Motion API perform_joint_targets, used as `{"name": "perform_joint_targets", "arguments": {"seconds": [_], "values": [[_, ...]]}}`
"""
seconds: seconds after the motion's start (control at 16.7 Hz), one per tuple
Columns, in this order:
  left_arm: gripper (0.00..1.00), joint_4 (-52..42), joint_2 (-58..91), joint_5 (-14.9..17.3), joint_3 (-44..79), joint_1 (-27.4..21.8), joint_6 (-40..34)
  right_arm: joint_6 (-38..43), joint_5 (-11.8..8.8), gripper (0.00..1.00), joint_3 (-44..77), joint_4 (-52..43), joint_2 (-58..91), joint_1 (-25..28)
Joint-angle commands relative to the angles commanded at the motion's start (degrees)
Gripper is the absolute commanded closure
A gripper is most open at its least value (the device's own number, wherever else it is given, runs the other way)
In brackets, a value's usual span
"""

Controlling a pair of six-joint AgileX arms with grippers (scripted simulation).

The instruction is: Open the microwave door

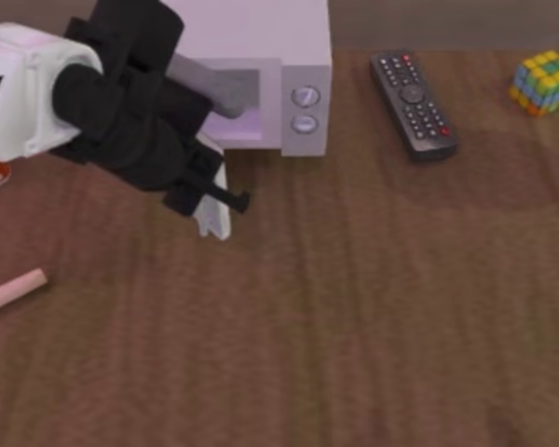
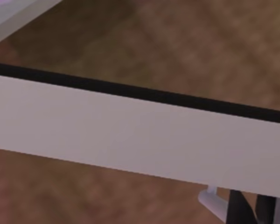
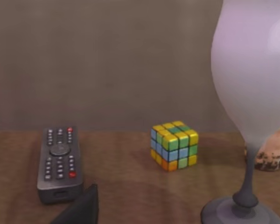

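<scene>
From above, the small white boxy microwave point(image 1: 261, 65) sits at the brown wooden desk's point(image 1: 373, 326) far edge. Its flat white door point(image 1: 216, 209) is swung out toward the front, cavity exposed. The left hand point(image 1: 219, 196) is at that door's edge; its grip I cannot tell.

Left wrist view: the door's white edge point(image 2: 140, 135) crosses the frame.

Right wrist view: a grey remote control point(image 3: 59, 161) lies near a multicoloured puzzle cube point(image 3: 174, 145).
</scene>
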Motion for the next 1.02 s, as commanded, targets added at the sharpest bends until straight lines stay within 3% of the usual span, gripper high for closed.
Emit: {"name": "perform_joint_targets", "arguments": {"seconds": [1.02], "values": [[1.0, 0.3, -0.9, 0.9, -0.3, 0.6, 1.3, 0.0, 0.0, 0.0, 0.0, 0.0, 0.0, 0.0]]}}
